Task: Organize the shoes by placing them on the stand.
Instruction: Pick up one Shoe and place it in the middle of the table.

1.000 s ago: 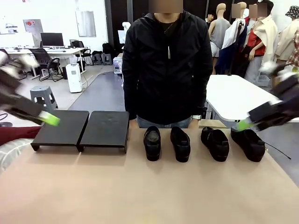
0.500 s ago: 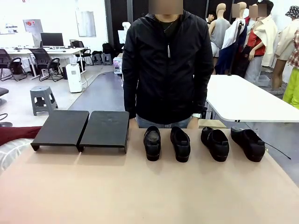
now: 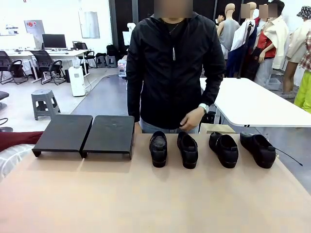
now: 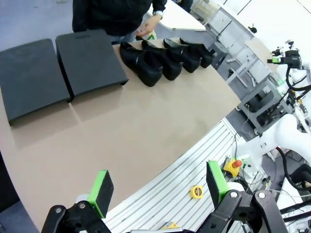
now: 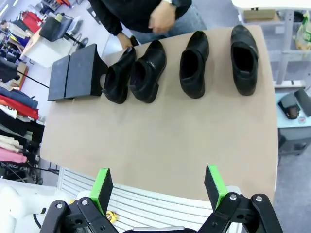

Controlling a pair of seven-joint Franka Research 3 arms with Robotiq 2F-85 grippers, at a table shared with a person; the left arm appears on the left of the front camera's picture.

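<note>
Four glossy black leather loafers (image 3: pixel 187 149) line the tan table (image 3: pixel 146 199) to the right of the bare, low black two-panel stand (image 3: pixel 85 132), none yet placed, while the robot's left hand (image 4: pixel 158 182) and right hand (image 5: pixel 156 182) hang high, wide open and empty, one needing to descend onto a shoe next.

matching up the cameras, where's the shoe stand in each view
front view: stand at middle left, nearest shoe just right of it.
left wrist view: stand at upper left, nearest shoe to its right.
right wrist view: stand at upper left, nearest shoe beside it.
shared landmark: that nearest shoe.
</note>
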